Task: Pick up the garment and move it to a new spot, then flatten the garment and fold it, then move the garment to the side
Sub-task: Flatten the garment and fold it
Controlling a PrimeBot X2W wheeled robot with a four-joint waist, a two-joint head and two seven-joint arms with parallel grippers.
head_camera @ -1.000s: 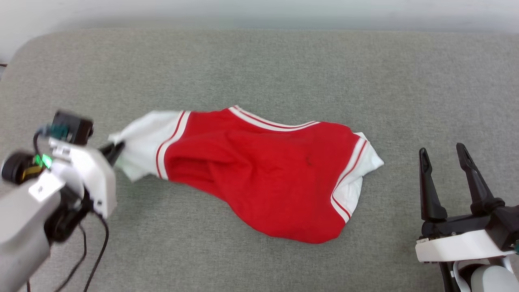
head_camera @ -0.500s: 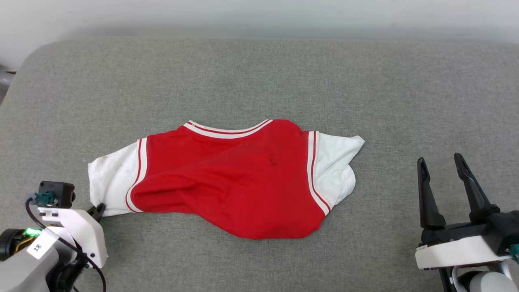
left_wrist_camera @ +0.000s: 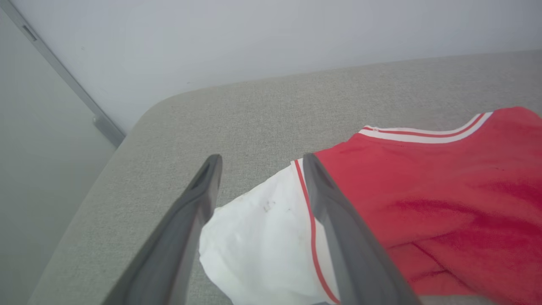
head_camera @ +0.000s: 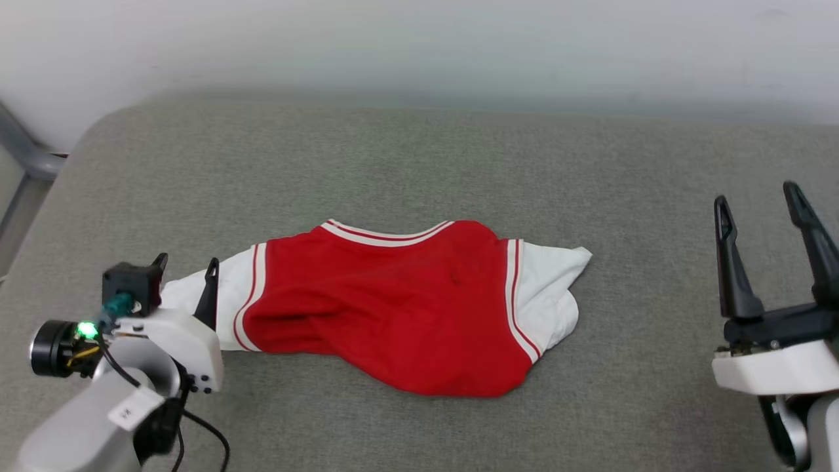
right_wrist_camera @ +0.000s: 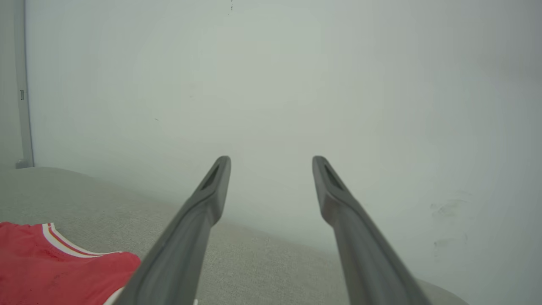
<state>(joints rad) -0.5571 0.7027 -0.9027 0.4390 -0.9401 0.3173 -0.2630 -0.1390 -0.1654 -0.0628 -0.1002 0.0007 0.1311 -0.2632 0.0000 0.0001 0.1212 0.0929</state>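
Released since half a second ago: left gripper, then pinched on the sleeve edge, now spread wide, white sleeve lying loose between its fingers. Crumpled garment flat on grey cushion, left of centre, striped collar trim toward the wall, plain red side up. Right gripper spread, empty, well apart to the garment's right.
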